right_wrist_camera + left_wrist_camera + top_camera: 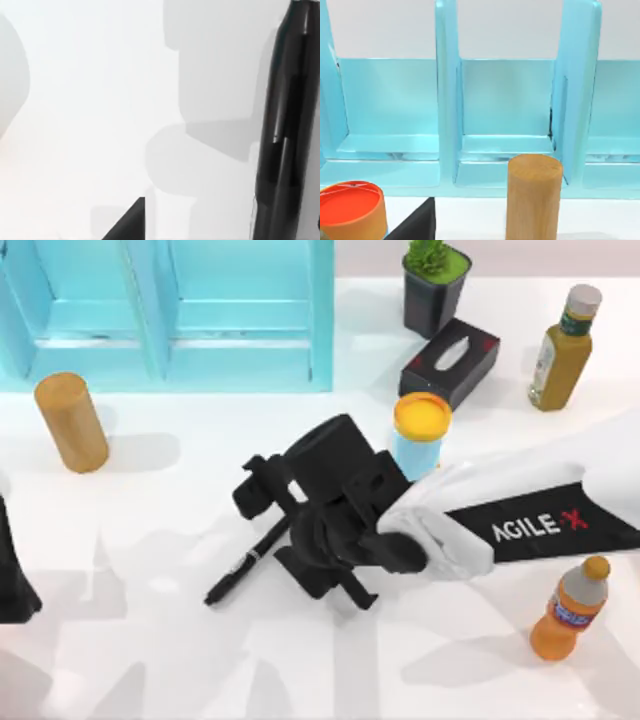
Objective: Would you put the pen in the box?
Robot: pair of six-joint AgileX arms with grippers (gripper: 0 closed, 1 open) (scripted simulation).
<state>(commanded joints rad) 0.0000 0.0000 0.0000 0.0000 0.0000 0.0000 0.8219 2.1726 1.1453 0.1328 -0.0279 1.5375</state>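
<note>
The slim black pen lies slanted on the white table near the middle, below and to the right of the large cyan box. My right gripper hovers over the pen's upper end, open, with one finger on either side of it. In the right wrist view the pen runs close along one edge, and one dark fingertip shows apart from it. The box's upright dividers face the left wrist camera. My left arm is parked at the table's left edge.
A wooden cylinder stands in front of the box at the left. An orange-lidded blue can, a black tissue box and a potted plant stand right of the box. An olive bottle and an orange bottle are at the right.
</note>
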